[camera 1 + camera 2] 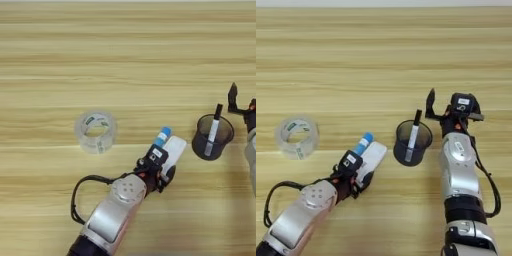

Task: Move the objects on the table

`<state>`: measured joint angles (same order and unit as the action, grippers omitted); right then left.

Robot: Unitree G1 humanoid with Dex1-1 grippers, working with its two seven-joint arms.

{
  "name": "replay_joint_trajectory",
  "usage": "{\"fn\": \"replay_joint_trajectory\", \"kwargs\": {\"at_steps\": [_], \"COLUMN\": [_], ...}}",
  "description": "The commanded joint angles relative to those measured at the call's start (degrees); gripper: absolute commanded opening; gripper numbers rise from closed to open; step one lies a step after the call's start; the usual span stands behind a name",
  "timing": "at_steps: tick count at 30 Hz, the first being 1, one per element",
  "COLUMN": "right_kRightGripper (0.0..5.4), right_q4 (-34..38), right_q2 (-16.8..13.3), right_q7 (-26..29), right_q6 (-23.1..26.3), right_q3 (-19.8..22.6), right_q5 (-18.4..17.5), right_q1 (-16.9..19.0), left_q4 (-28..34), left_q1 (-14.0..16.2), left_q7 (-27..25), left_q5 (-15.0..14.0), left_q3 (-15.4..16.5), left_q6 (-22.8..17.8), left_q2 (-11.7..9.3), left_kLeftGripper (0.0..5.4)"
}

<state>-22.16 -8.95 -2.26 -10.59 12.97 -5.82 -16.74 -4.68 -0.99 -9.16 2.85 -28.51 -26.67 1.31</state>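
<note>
While the left eye view looks down on the wooden table [128, 45], it shows the clear tape roll [96, 131] standing alone at mid-left, untouched. Just right of it, the left gripper [161, 167] reaches in over a flat white device [174, 150] with a blue tube [162, 136] at that device's left edge; I cannot tell whether its fingers are closed on anything. Further right, a black-and-white pen [214, 129] stands tilted inside a dark mesh cup [214, 137]. Only a sliver of the right gripper [240, 106] shows at the picture's edge.

Judging from this, the pen seems already placed, while tape, device and tube are left to move.

Turning to the right eye view, the whole right arm appears, its right gripper [443, 107] hovering just beyond the cup [413, 142], fingers spread apart and empty. Here the tape roll [297, 137] sits near the left edge.
</note>
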Motion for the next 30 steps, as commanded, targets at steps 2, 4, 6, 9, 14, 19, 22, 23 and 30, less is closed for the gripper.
{"fn": "replay_joint_trajectory", "kwargs": {"at_steps": [2,4,6,9,14,19,22,23,30], "right_kRightGripper": [5.40,5.40,5.40,5.40,5.40,5.40,5.40,5.40,5.40], "right_q4": [1.02,1.09,1.11,1.19,1.30,1.28,1.21,1.21,1.50], "right_q2": [-0.03,-0.02,-0.02,-0.07,-0.12,-0.08,0.01,0.04,0.08], "right_q7": [-0.48,-0.50,-0.51,-0.47,-0.43,-0.49,-0.56,-0.58,-0.60], "right_q6": [0.89,0.92,0.93,0.99,1.13,1.21,1.18,1.17,1.33], "right_q3": [-0.08,-0.08,-0.08,-0.06,-0.04,-0.06,-0.11,-0.13,-0.25], "right_q5": [0.34,0.34,0.35,0.34,0.34,0.38,0.43,0.44,0.53], "right_q1": [-0.34,-0.32,-0.32,-0.28,-0.24,-0.32,-0.40,-0.40,-0.22], "left_q4": [-3.41,-4.93,-6.46,-8.94,-12.74,-15.98,-18.16,-18.90,-21.46], "left_q1": [-2.56,-3.02,-3.58,-4.49,-5.99,-7.71,-8.89,-9.26,-10.51], "left_q7": [0.40,0.44,0.47,0.58,0.76,1.27,1.44,1.50,1.82], "left_q5": [-0.60,-0.67,-0.73,-0.89,-0.93,-1.01,-1.06,-1.08,-1.74], "left_q3": [-0.97,-0.89,-0.88,-0.98,-1.33,-2.04,-2.50,-2.59,-3.08], "left_q6": [1.24,1.79,2.38,3.39,4.81,5.93,6.65,6.91,8.26], "left_q2": [5.88,5.99,6.07,6.27,7.08,8.58,9.56,9.84,10.29], "left_kLeftGripper": [2.86,2.86,2.86,2.86,2.86,2.86,2.86,2.86,2.86]}}
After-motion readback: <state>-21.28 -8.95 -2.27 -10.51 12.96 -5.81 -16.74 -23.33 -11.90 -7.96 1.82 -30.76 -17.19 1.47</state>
